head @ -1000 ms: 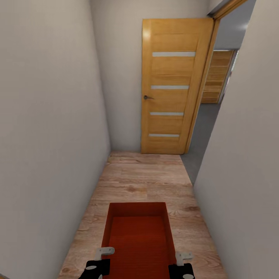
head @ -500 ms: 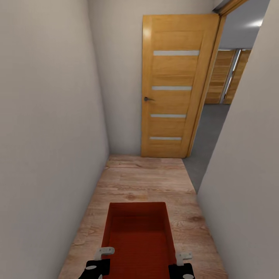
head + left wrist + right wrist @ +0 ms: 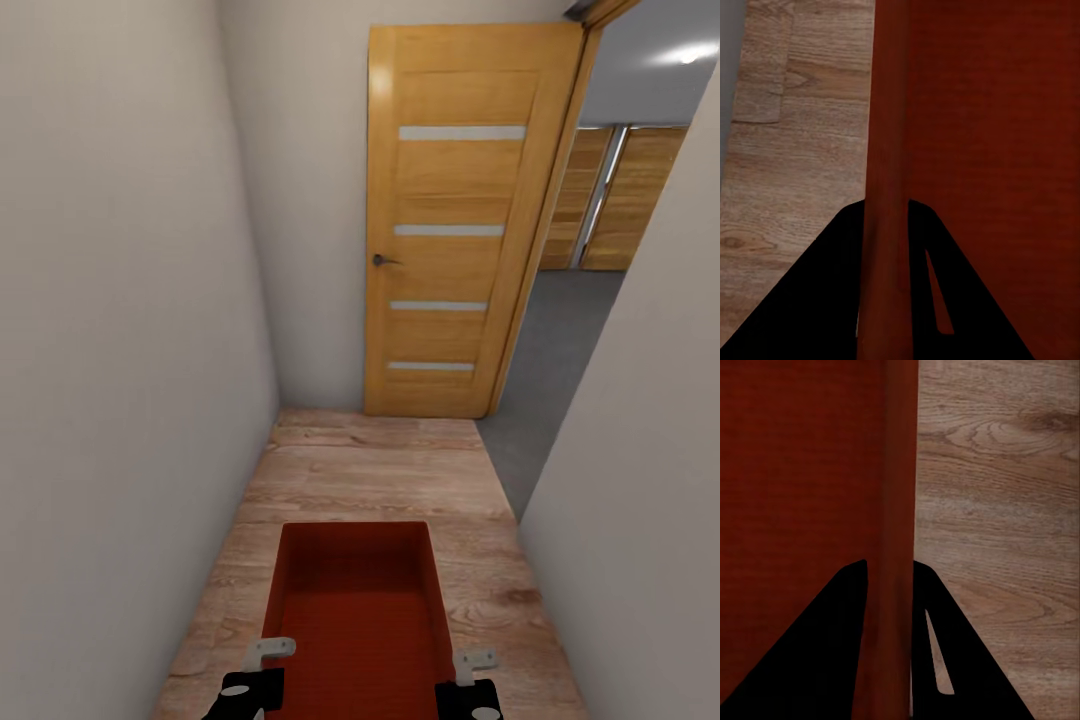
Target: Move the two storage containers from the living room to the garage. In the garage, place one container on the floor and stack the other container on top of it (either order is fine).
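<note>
STEP: carrying one orange bin along wood-floored corridor, held level between both arms | LEFT gripper: clamped on bin's side wall | RIGHT gripper: clamped on opposite wall | ADVICE: steer right past open door onto grey floor, keep clear of walls | VIEWS: head gives route; wrists show wall between fingers

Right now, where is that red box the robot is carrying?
The storage container sits low in the head view, held between the left gripper and right gripper above the wood-plank hallway floor, short of the open wooden door.
</note>
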Available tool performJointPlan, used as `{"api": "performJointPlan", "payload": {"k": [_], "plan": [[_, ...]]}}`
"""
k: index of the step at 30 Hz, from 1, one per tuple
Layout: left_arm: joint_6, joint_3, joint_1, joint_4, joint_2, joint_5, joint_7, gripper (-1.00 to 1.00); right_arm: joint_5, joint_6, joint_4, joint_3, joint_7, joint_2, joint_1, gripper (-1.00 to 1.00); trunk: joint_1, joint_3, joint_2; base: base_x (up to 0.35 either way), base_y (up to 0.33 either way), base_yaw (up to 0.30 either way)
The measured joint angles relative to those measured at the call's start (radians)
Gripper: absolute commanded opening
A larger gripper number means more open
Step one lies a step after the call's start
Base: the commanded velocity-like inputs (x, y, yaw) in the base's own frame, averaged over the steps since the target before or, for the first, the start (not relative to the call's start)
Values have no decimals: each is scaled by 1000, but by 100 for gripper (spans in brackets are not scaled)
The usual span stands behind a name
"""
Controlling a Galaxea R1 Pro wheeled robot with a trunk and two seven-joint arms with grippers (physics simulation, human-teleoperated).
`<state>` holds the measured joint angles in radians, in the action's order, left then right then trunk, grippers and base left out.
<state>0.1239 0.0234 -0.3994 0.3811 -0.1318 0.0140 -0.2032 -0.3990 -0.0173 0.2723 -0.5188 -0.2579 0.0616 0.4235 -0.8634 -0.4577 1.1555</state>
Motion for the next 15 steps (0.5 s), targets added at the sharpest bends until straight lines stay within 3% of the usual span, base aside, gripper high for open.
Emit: {"api": "performJointPlan", "payload": {"k": [15], "plan": [[0, 1, 0, 0, 0, 1, 0, -100, -1, 0, 0, -1, -1, 0, 0, -100, 0, 0, 0, 322, 0, 0]]}}
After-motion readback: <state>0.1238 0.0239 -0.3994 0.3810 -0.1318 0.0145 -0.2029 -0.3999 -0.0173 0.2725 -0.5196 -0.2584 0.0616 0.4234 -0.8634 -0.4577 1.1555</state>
